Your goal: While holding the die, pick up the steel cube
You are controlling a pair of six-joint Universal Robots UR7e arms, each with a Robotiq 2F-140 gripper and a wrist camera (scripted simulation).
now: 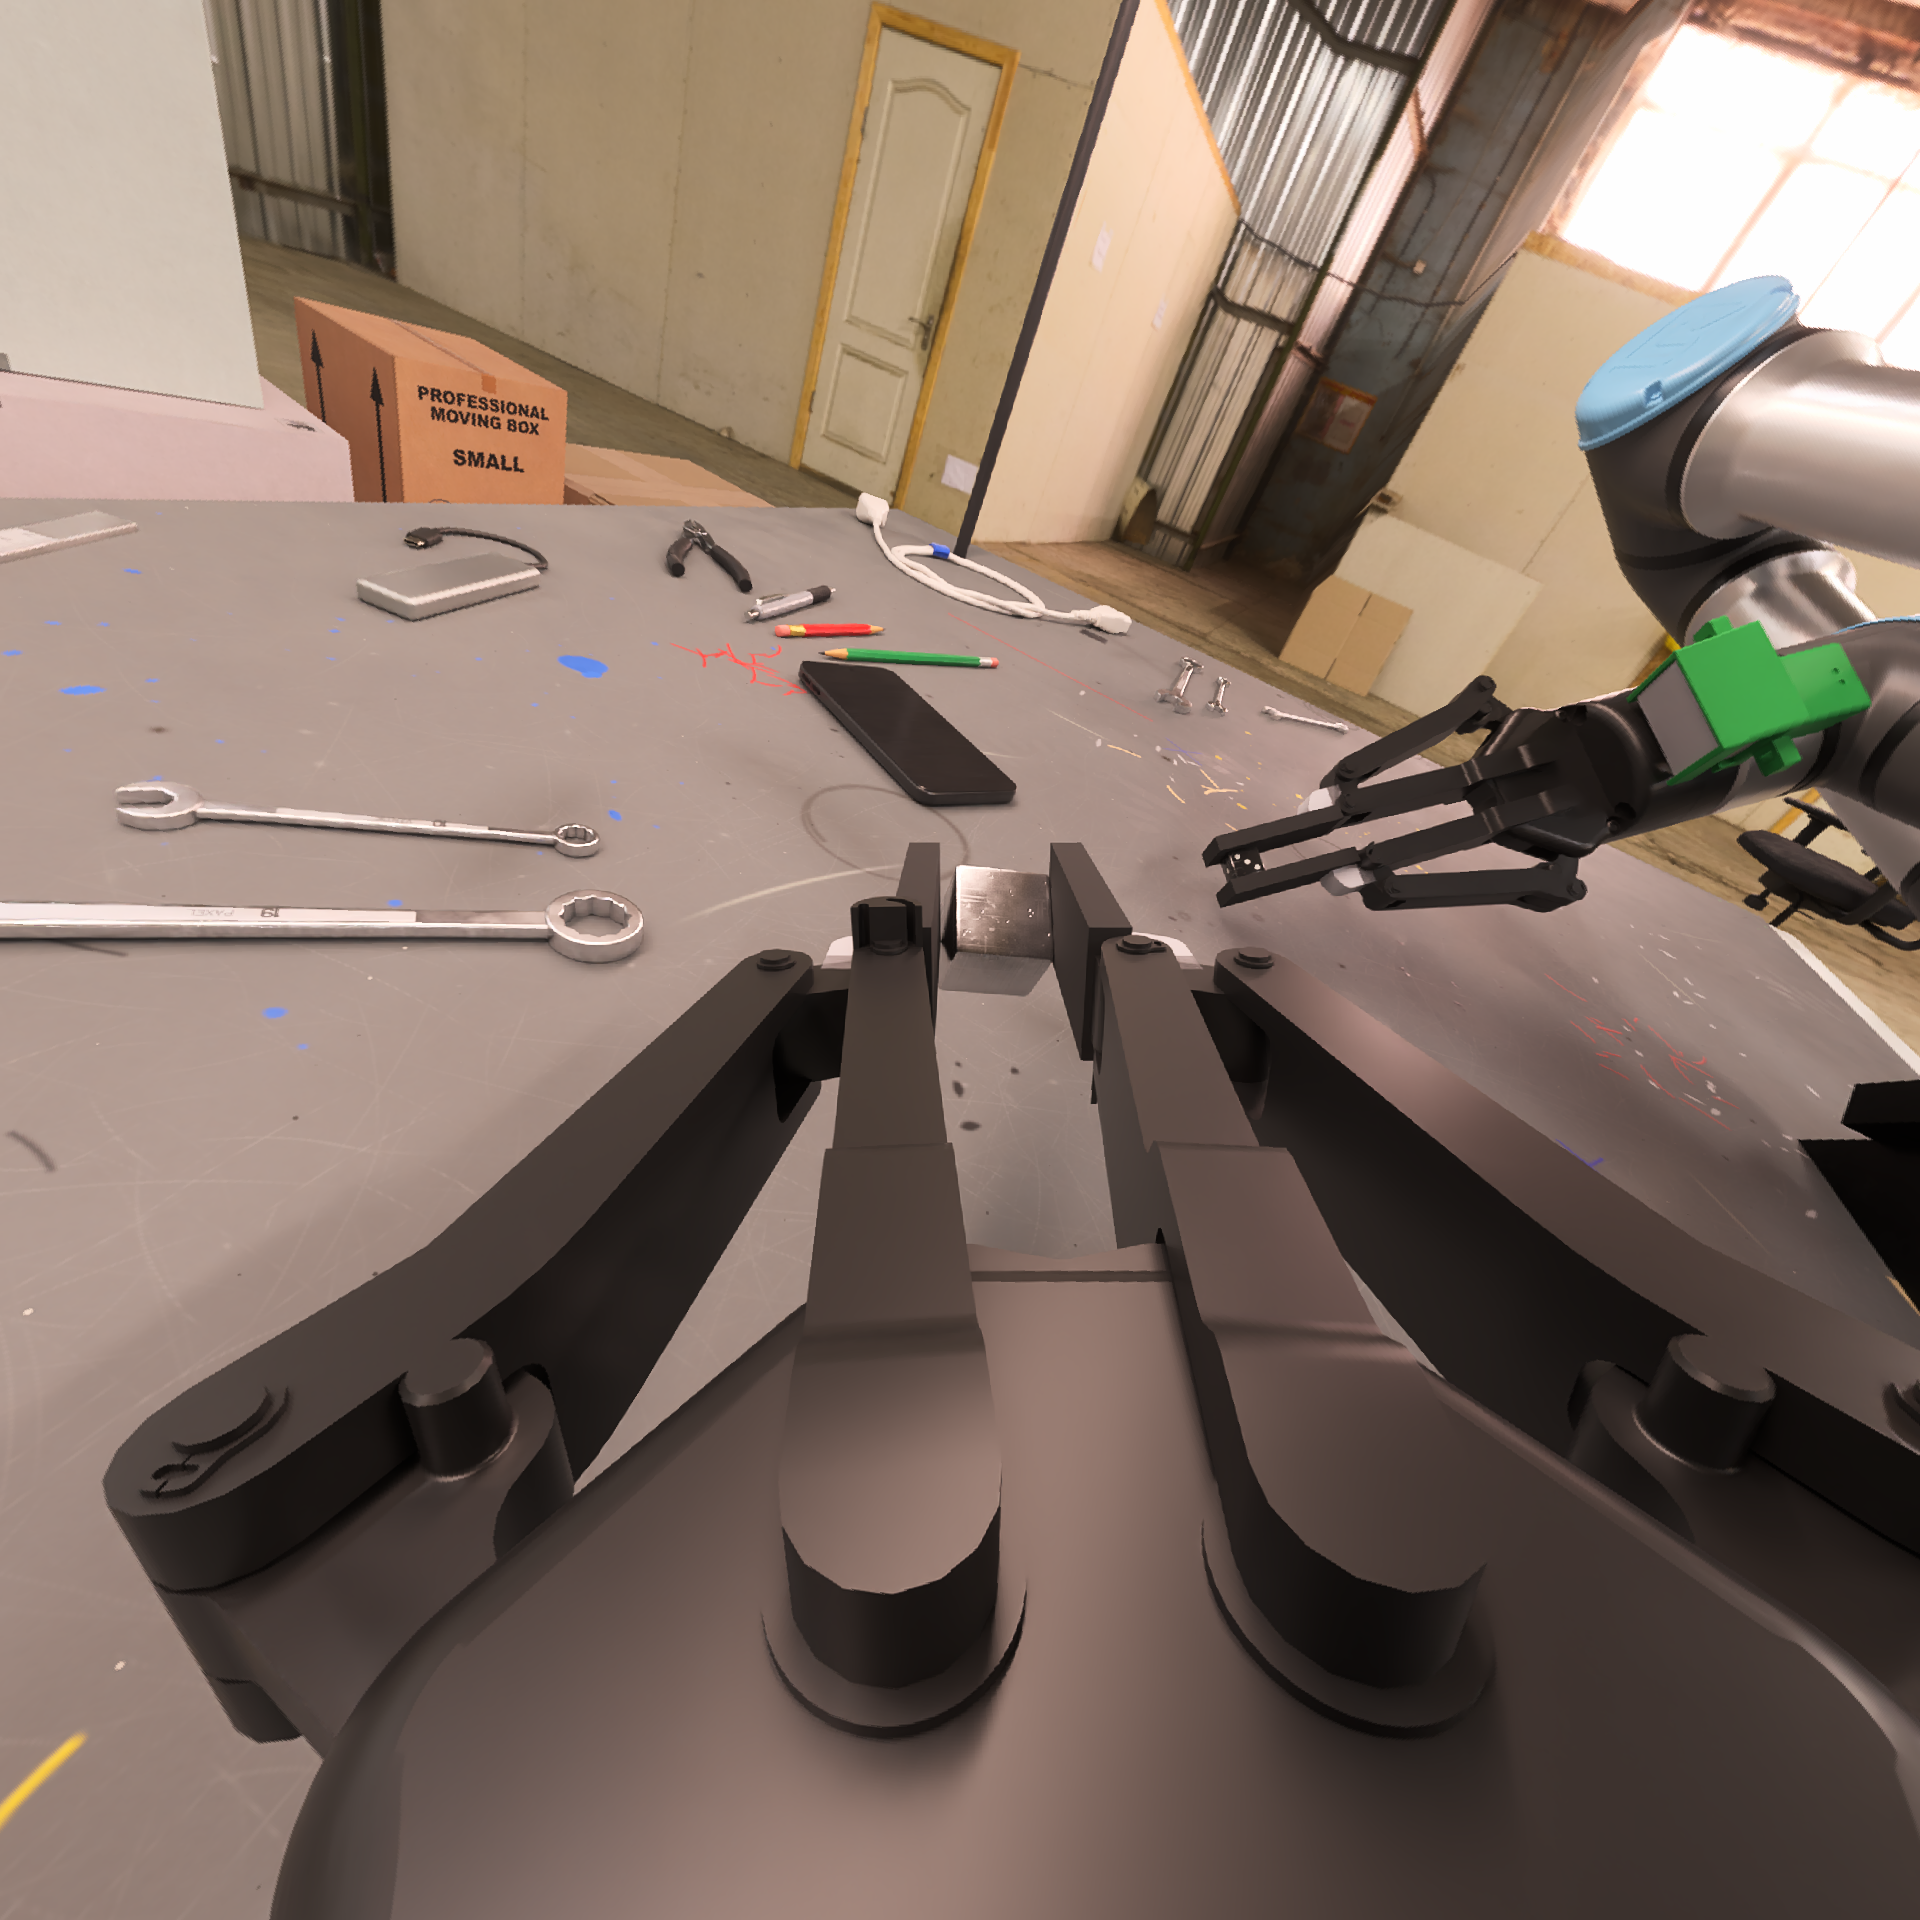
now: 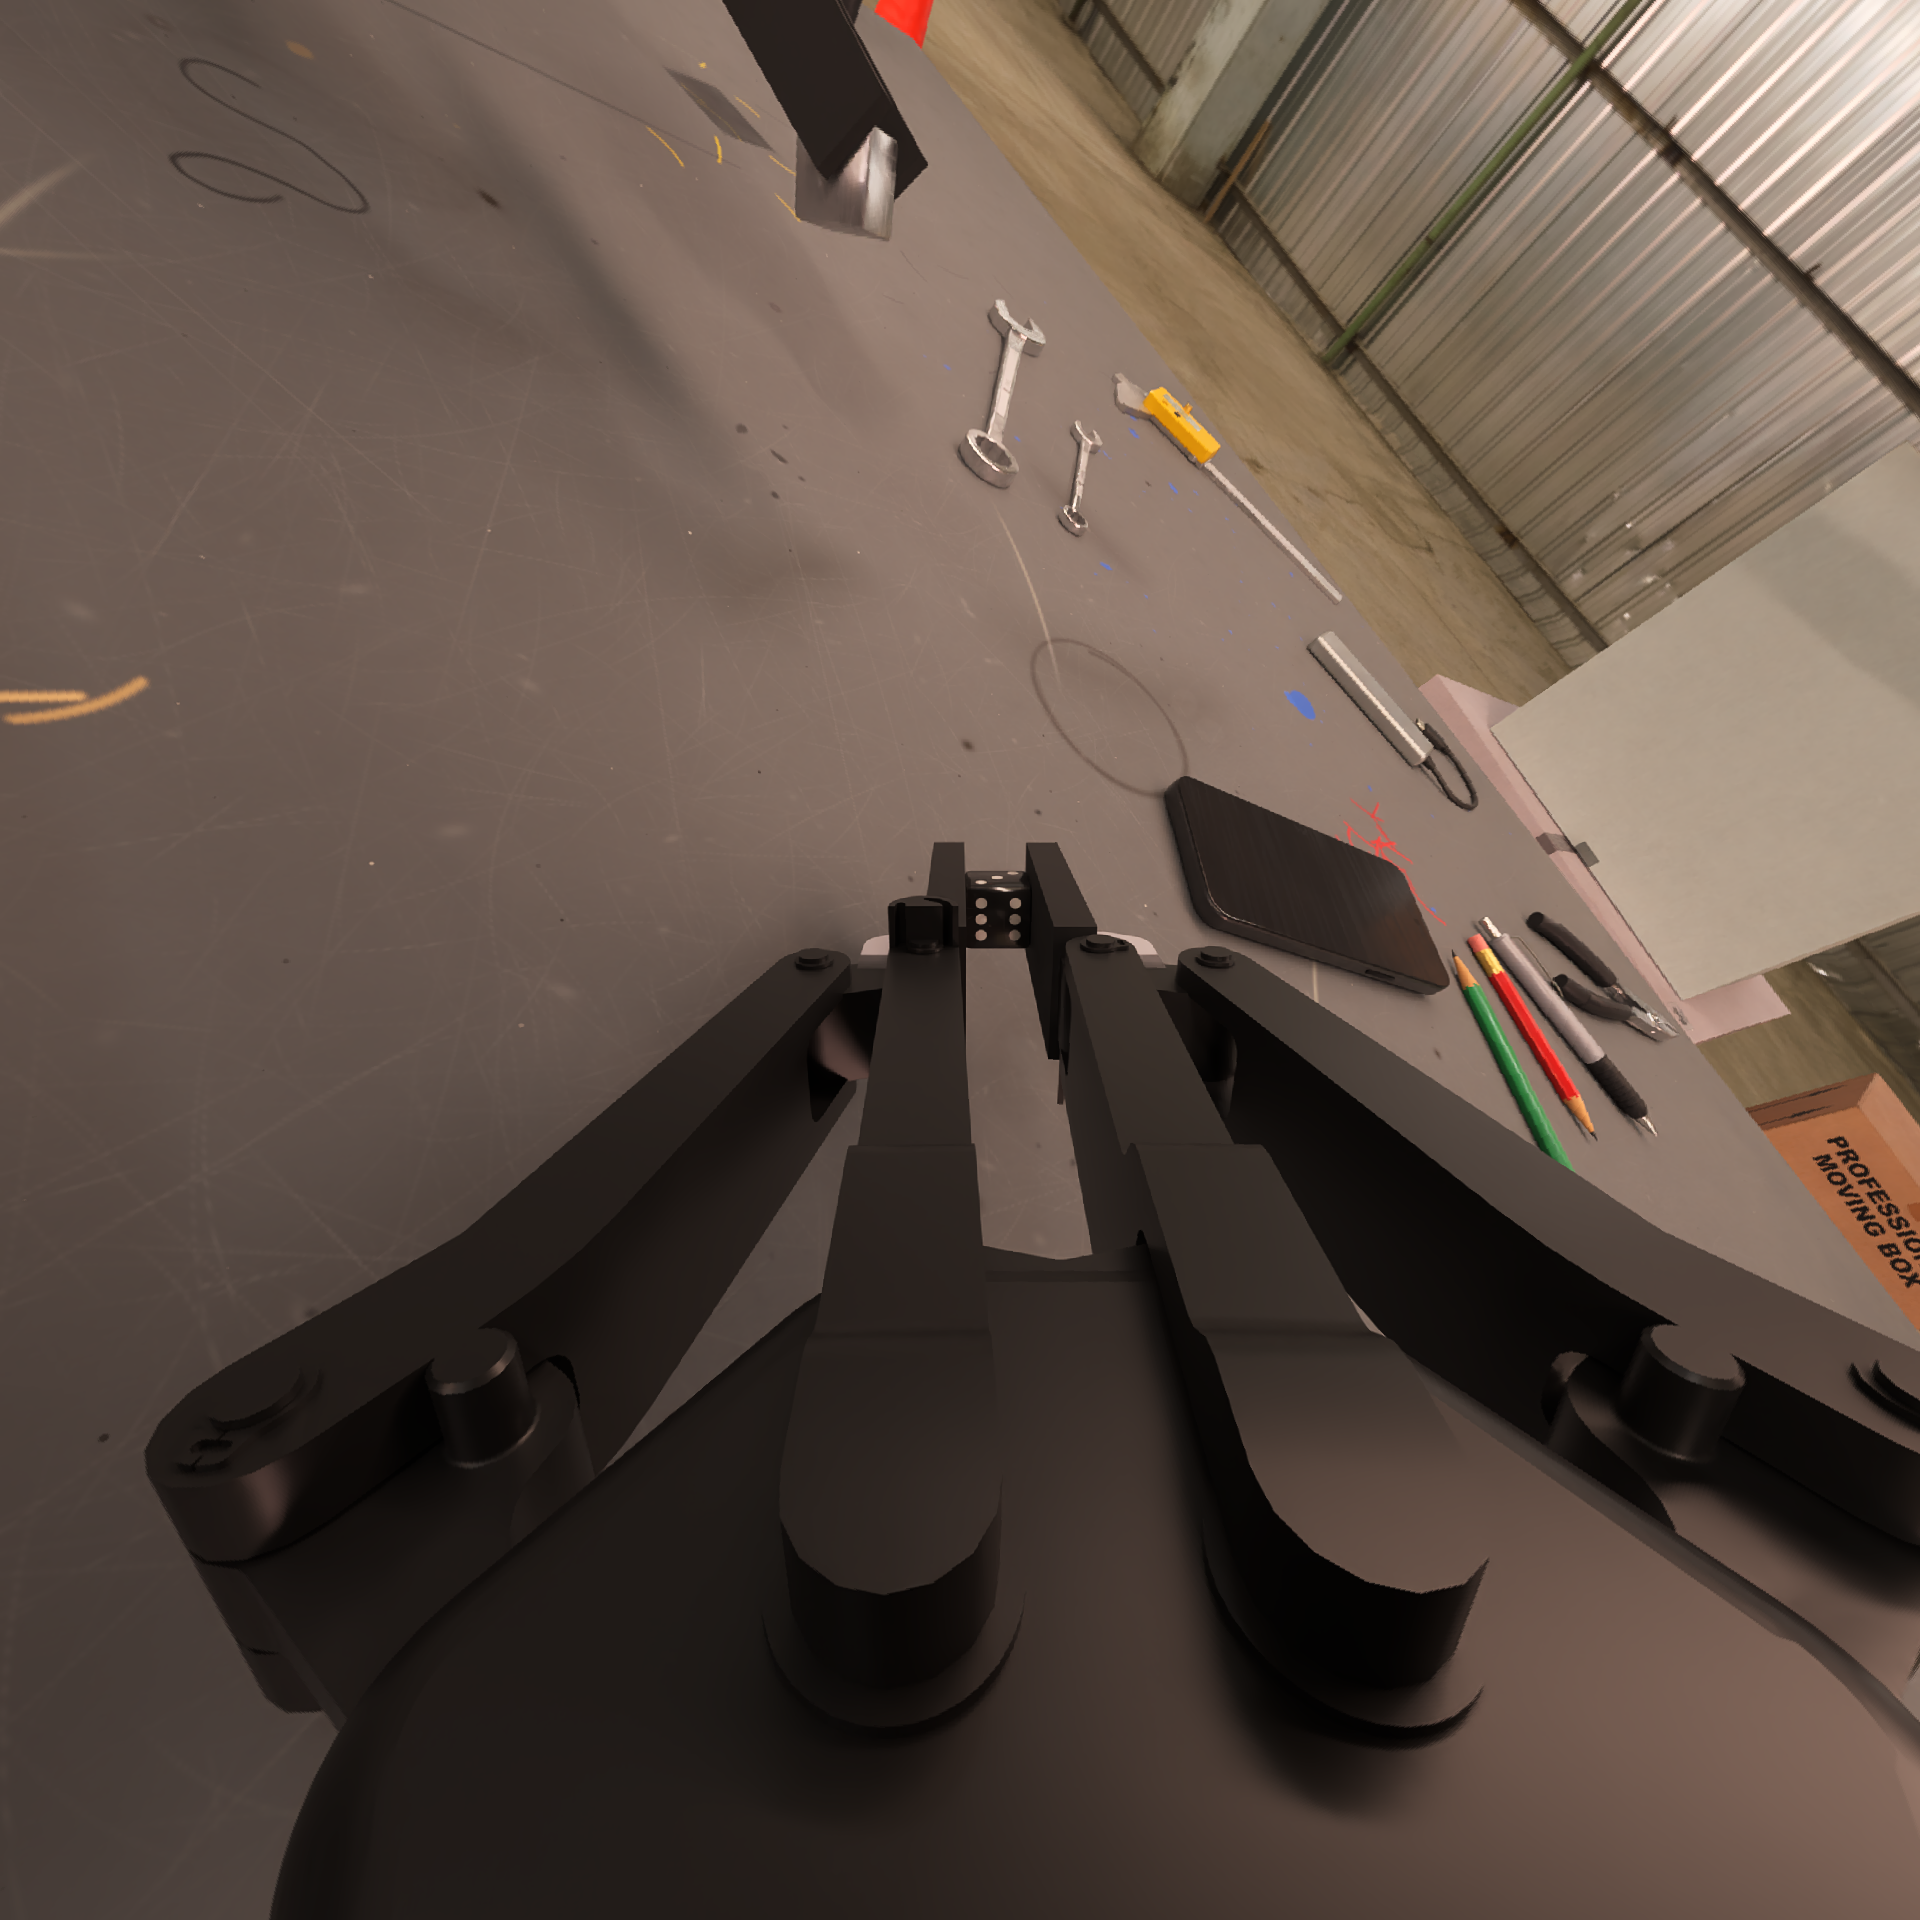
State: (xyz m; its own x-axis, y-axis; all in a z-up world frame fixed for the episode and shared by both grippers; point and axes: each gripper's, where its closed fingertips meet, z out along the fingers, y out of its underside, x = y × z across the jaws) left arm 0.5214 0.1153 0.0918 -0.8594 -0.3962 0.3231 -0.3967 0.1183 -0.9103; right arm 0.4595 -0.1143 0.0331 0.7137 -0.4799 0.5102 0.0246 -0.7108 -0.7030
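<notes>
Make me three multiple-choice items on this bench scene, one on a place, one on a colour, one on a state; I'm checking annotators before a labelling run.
1. Where does the black phone lie?
A. on the table, beyond the steel cube
B. on the cardboard box
C. in the right end effector

2. What colour is the die?
A. red with black pips
B. black with white pips
C. white with black pips

3. What is the left end effector doing?
A. open above the table
B. shut on nothing
C. shut on the steel cube

Answers:
1. A: it rests flat on the grey table past the cube.
2. B: the right wrist view shows white dots on black faces.
3. C: both fingers press the cube's sides.
</notes>
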